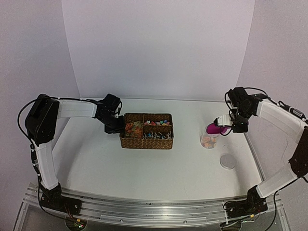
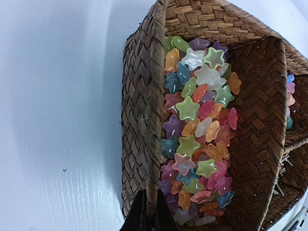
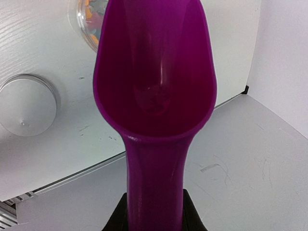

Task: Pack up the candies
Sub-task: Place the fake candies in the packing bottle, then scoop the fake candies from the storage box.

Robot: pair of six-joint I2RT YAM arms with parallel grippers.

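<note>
The candies (image 2: 197,134) are small star-shaped sweets in mixed colours, filling the left compartment of a wicker basket (image 2: 139,96) in the middle of the table (image 1: 147,143). My left gripper (image 2: 150,211) is shut on the basket's left wall, also seen from above (image 1: 117,127). My right gripper (image 3: 155,214) is shut on the handle of a magenta scoop (image 3: 154,72), whose bowl looks empty. From above, the scoop (image 1: 213,129) hangs over a clear cup (image 1: 209,141) that holds some candies; the cup also shows in the right wrist view (image 3: 89,19).
A round silvery lid (image 1: 228,161) lies on the table in front of the cup, and it shows in the right wrist view (image 3: 26,103). The basket's other compartments hold other small things (image 1: 159,123). The table's right edge runs close to the cup.
</note>
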